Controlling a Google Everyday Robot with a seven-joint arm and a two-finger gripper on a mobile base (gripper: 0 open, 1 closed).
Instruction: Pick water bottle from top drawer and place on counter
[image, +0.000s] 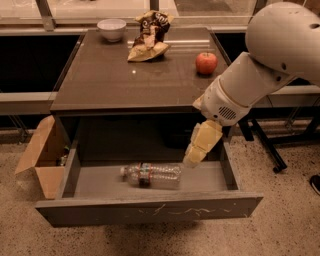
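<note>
The water bottle (151, 175) lies on its side in the open top drawer (150, 210), cap to the left, red-and-dark label near its middle. The drawer is pulled out below the counter (115, 75). My gripper (194, 156) hangs from the white arm, which comes in from the upper right. It points down into the drawer's right part, just right of the bottle's base and slightly above it. It does not hold the bottle.
On the counter stand a white bowl (111, 29), a crumpled snack bag (149, 37) and a red apple (206, 63). An open cardboard box (42, 157) sits on the floor left of the drawer. A chair base (272, 150) stands at the right.
</note>
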